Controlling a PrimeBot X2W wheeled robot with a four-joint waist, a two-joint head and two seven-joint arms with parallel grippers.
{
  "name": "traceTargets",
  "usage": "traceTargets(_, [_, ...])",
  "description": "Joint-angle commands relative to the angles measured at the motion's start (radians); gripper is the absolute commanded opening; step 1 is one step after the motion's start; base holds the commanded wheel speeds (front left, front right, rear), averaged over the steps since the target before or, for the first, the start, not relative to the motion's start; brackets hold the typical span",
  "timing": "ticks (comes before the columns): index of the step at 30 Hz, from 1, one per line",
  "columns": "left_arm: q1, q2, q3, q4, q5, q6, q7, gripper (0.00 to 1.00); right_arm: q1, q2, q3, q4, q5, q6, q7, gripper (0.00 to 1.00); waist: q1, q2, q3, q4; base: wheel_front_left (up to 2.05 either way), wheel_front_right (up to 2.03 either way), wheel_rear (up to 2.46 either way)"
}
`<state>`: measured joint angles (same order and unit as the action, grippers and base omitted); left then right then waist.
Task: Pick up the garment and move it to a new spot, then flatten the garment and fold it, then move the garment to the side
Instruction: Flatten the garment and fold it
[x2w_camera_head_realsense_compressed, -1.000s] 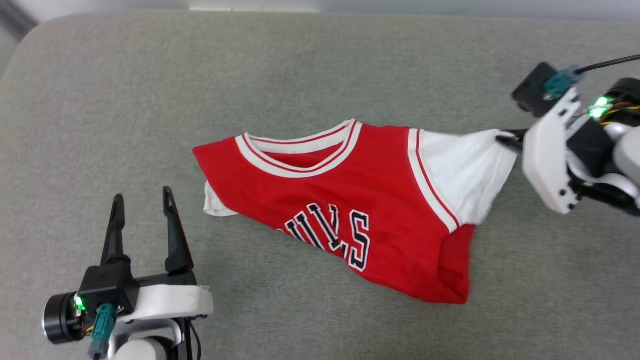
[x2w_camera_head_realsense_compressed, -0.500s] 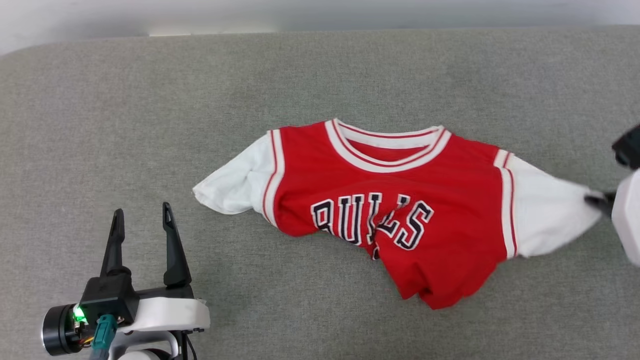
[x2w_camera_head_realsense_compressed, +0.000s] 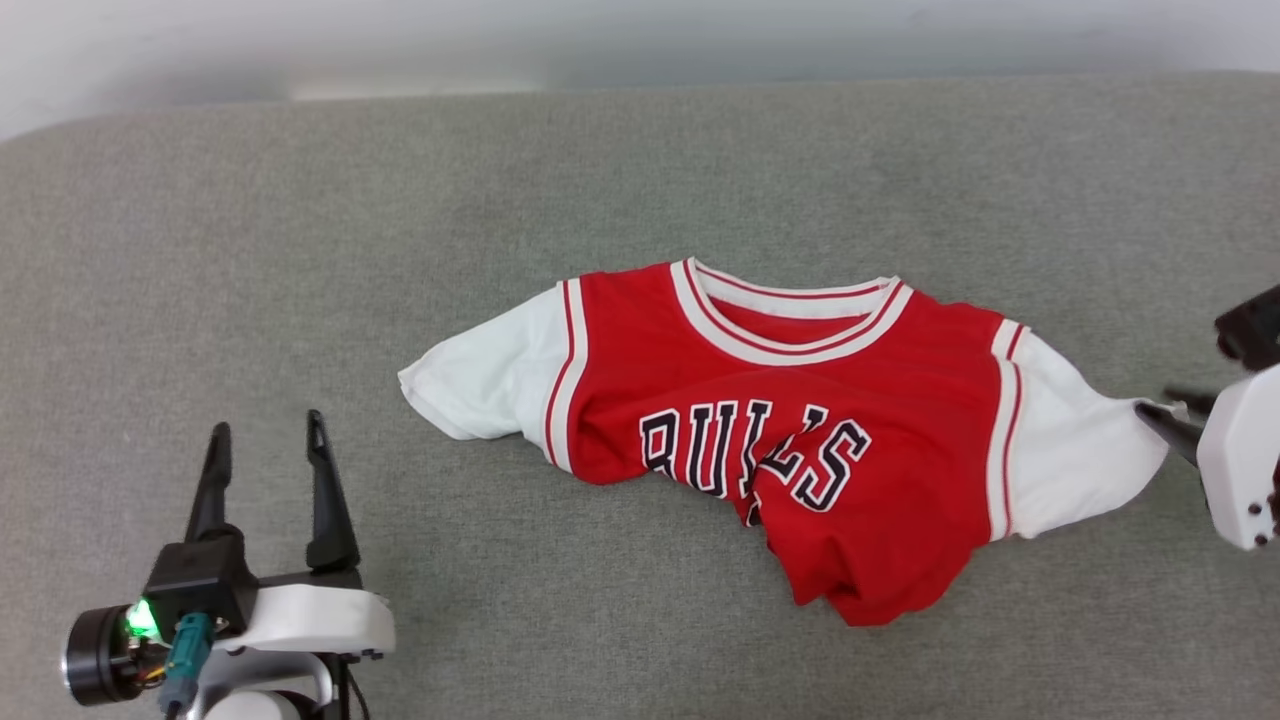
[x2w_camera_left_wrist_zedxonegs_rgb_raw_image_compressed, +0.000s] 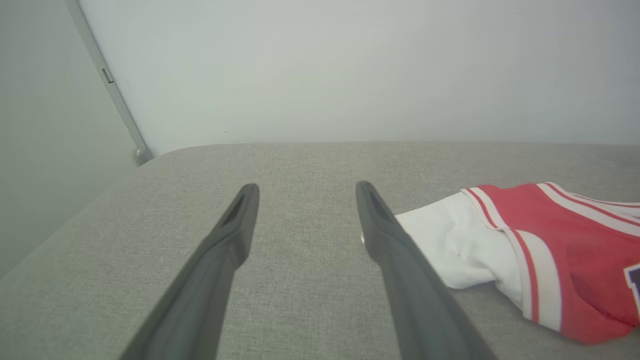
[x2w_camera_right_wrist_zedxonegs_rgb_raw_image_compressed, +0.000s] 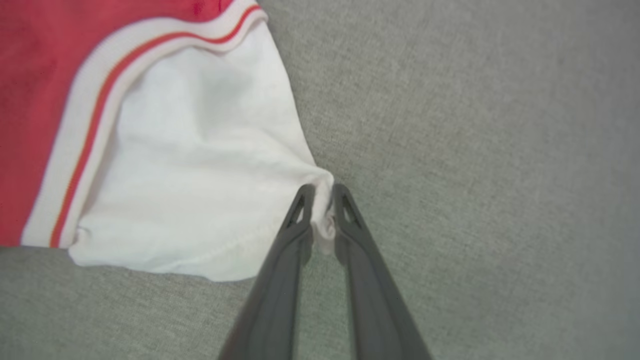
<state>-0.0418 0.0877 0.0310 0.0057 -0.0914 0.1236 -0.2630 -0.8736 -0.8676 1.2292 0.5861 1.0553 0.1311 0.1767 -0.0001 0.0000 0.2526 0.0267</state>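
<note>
The garment (x2w_camera_head_realsense_compressed: 800, 440) lay face up and rumpled on the grey upholstered surface (x2w_camera_head_realsense_compressed: 300, 250), collar towards the far edge, its lower hem bunched. The right end effector (x2w_camera_right_wrist_zedxonegs_rgb_raw_image_compressed: 323, 189) sat at the garment's right side, fingers nearly together with the tip of the white sleeve caught between them. The left end effector (x2w_camera_head_realsense_compressed: 266, 425) hovered near the other sleeve, fingers wide apart and holding nothing.

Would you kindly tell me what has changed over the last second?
The right gripper drew the garment out by its sleeve tip, so it unfurled with both sleeves spread; its jaws now seem to be parting, the tip between them. The left gripper stayed open and idle.
</note>
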Motion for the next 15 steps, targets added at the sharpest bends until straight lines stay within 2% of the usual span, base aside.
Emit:
traceTargets(1, [-0.014,0.015,0.011,0.008,0.003,-0.006,-0.003,1.00,-0.014,-0.003,-0.018,-0.005,-0.020,-0.001,-0.041,1.00,0.0001,0.0000,-0.023,-0.014,0.00,0.00,0.00])
traceTargets(5, [-0.036,0.036,0.027,0.022,0.002,-0.017,-0.003,1.00,-0.024,-0.019,-0.044,-0.018,-0.056,-0.001,-0.103,1.00,0.0001,0.0000,-0.043,-0.028,0.00,0.00,0.00])
traceTargets(9, [-0.055,0.077,0.037,0.048,0.003,-0.040,-0.002,1.00,-0.031,-0.022,-0.121,-0.022,-0.135,-0.001,-0.211,1.00,0.0001,0.0000,-0.062,-0.049,0.00,0.00,0.00])
traceTargets(13, [-0.108,0.125,0.039,0.072,-0.002,-0.070,0.034,1.00,-0.004,0.027,-0.261,-0.002,-0.217,-0.001,-0.369,1.00,0.0001,0.0000,-0.067,-0.068,0.00,0.00,0.00])
traceTargets(15, [-0.136,0.148,0.039,0.078,-0.005,-0.085,0.063,1.00,0.019,0.076,-0.358,0.012,-0.270,-0.001,-0.420,1.00,0.0001,0.0000,-0.065,-0.077,0.00,0.00,0.00])
